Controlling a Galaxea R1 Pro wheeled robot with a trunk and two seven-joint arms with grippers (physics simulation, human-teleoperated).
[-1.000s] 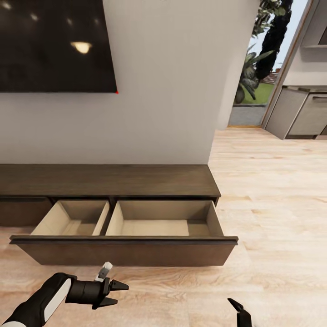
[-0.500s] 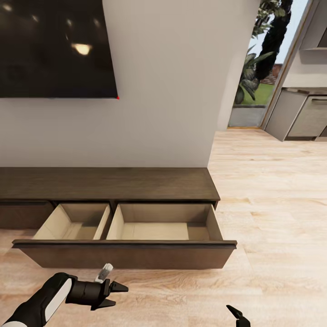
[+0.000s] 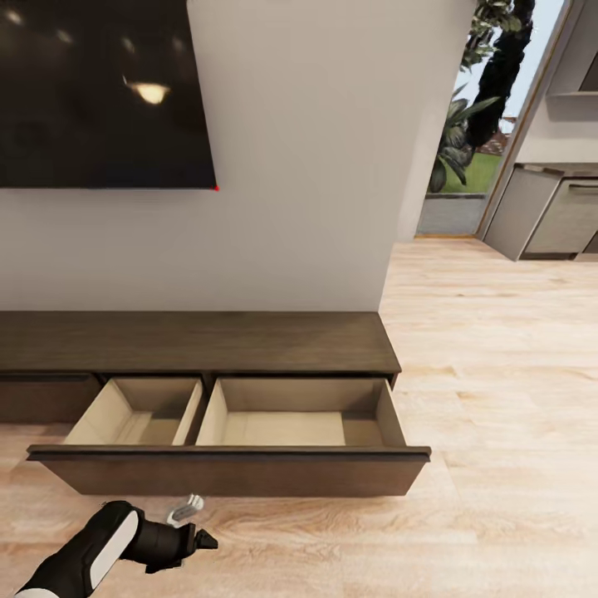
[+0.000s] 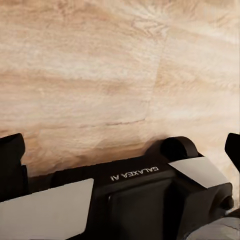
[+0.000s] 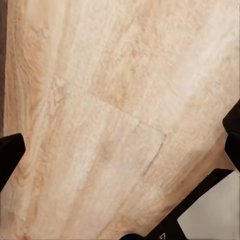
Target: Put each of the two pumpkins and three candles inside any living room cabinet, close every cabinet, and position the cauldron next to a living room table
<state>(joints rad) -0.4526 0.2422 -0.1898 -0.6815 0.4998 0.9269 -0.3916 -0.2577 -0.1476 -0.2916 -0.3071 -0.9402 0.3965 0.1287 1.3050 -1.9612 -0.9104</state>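
Observation:
The cabinet (image 3: 199, 340) is a long low dark brown unit against the white wall. Its wide drawer (image 3: 232, 473) stands pulled out, showing two pale beige compartments with nothing in them. In the head view my left gripper (image 3: 203, 540) hovers over the floor just in front of the drawer's left half. The left wrist view shows the left gripper (image 4: 122, 150) open over bare wooden boards. My right gripper (image 5: 121, 142) is open too, its fingertips wide apart above the floor. The pumpkins, candles and cauldron are out of view.
A black screen (image 3: 100, 91) hangs on the wall above the cabinet. Right of the wall's corner, light wooden floor (image 3: 498, 399) runs to a garden doorway (image 3: 461, 166) and grey kitchen units (image 3: 548, 216).
The whole head view has shifted, with the cabinet now a little lower and smaller. My left gripper has drawn back toward the lower left. The right fingertip has left the head view's bottom edge.

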